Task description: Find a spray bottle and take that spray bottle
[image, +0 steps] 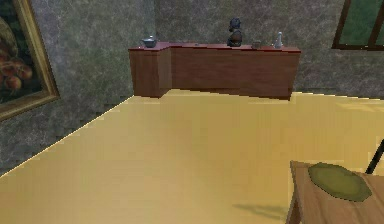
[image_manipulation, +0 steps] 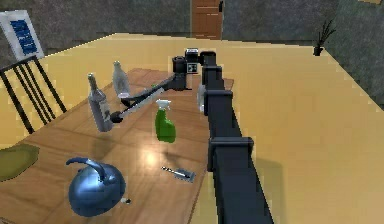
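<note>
Find green spray bottle (image_manipulation: 165, 124) upright on worktop (image_manipulation: 60, 140), just beside arm (image_manipulation: 225, 130). Cannot tell claw (image_manipulation: 120, 110) state or load. Draw claw toward bottle's neck, steer clear of grey bottles (image_manipulation: 97, 105), square up, then lift straight.
</note>
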Available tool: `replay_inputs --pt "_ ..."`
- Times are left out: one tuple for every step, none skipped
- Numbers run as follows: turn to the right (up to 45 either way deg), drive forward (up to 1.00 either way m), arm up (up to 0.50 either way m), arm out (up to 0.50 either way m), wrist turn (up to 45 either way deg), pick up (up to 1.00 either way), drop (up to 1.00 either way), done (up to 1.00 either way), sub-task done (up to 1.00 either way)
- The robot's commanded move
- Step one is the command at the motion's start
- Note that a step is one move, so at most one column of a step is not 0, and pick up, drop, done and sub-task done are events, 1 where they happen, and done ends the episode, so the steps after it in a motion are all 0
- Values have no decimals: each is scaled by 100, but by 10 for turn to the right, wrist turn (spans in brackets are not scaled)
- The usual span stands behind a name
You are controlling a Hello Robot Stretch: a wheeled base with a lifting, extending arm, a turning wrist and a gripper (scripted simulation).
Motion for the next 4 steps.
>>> replay_inputs --pt "0 0 0 0 450 0 0 0 0" --pt "0 0 0 0 270 0 0 0 0" --pt "0 0 -30 0 0 0 0 0 0" --pt "0 0 0 0 0 100 0 0 0"
